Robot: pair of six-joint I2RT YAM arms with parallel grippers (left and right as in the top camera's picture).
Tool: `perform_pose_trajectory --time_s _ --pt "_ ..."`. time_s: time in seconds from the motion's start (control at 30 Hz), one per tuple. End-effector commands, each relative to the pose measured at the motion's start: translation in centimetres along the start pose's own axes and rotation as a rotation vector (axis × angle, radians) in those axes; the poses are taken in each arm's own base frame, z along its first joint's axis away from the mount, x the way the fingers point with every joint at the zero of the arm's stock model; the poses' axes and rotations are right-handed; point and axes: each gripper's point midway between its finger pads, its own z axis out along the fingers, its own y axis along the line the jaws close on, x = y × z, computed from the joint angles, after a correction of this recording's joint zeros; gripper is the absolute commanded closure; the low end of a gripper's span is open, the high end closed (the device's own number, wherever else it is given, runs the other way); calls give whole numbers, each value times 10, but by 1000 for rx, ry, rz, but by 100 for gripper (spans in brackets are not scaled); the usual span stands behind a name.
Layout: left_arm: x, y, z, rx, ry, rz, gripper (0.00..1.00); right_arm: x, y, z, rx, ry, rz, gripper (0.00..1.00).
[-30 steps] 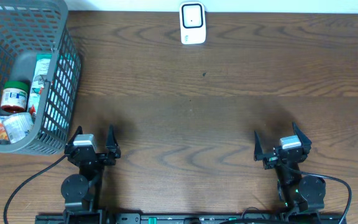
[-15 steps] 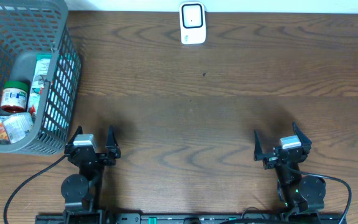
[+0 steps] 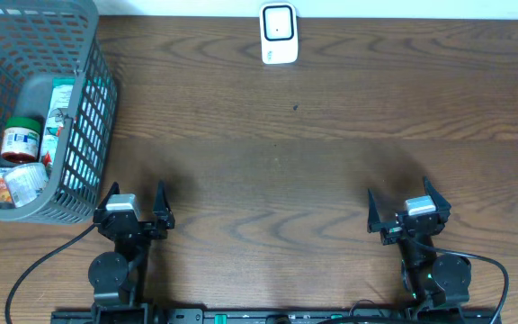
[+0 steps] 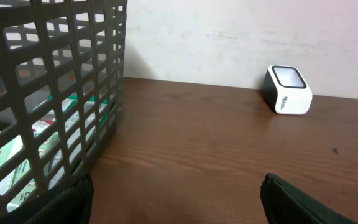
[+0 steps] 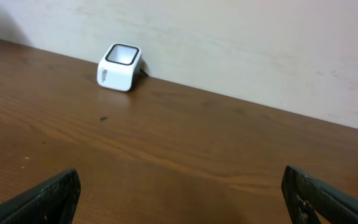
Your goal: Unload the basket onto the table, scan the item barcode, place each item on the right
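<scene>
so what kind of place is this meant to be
Probably a mock shop checkout: a white barcode scanner by the wall, a grey basket of packaged groceries, all on a wooden table.

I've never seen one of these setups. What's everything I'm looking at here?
table: 1, dark brown wood, under everything
wall: 1, off-white, behind the table's far edge
scanner: 1, white with a pale, dark-rimmed window, far edge, middle
basket: 1, grey mesh, far left of the table
jar: 1, green lid and red label, in the basket
box: 1, green and white, in the basket beside the jar
pack: 1, white and orange, in the basket's near end
cables: 2, black, one by each gripper
left gripper: 1, black, near left, open, empty
right gripper: 1, black, near right, open, empty
</scene>
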Motion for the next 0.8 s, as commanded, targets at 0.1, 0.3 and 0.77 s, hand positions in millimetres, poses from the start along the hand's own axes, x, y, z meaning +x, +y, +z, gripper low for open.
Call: perform_pose_trajectory --time_s 0.1,0.3,0.77 --pt "14 -5 0 34 47 6 18 0 1 0 -2 0 0 1" --pt "8 -6 -1 36 34 7 18 0 1 0 -2 0 0 1" --pt "-99 -18 -41 36 28 7 18 0 1 0 -2 0 0 1"
